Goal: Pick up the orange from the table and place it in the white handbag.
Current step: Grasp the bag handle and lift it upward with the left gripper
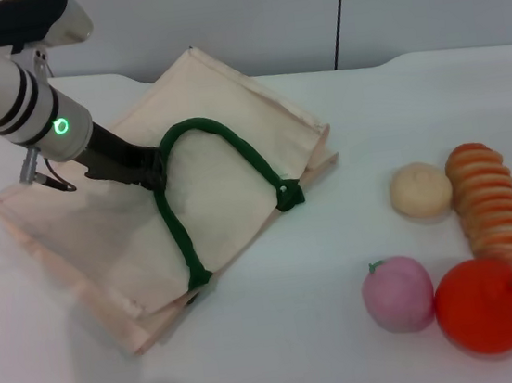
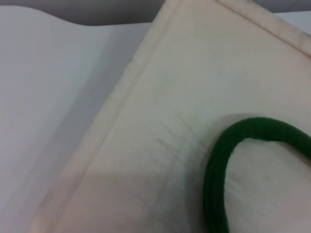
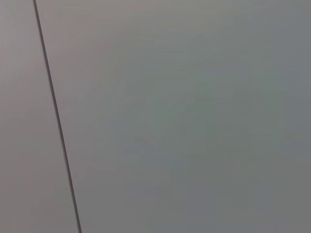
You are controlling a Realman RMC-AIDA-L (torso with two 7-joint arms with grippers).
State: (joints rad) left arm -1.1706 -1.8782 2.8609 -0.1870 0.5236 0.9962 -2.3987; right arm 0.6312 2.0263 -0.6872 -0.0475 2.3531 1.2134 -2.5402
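Observation:
The orange (image 1: 485, 304) lies on the table (image 1: 286, 356) at the front right, round and bright orange-red with a small stem nub. The white handbag (image 1: 209, 188) lies flat at the back left, a cream tote with a dark green rope handle (image 1: 232, 148). My left gripper (image 1: 146, 170) reaches in from the upper left and is shut on the handle where the loop kinks, holding it arched above the fabric. The left wrist view shows the handbag's cloth (image 2: 194, 97) and a curve of the green handle (image 2: 228, 160). My right gripper is out of view.
Next to the orange sit a pink round fruit (image 1: 398, 294), a ridged orange-and-cream loaf (image 1: 491, 202) and a pale round bun (image 1: 420, 190). The right wrist view shows only a grey wall panel (image 3: 184, 116).

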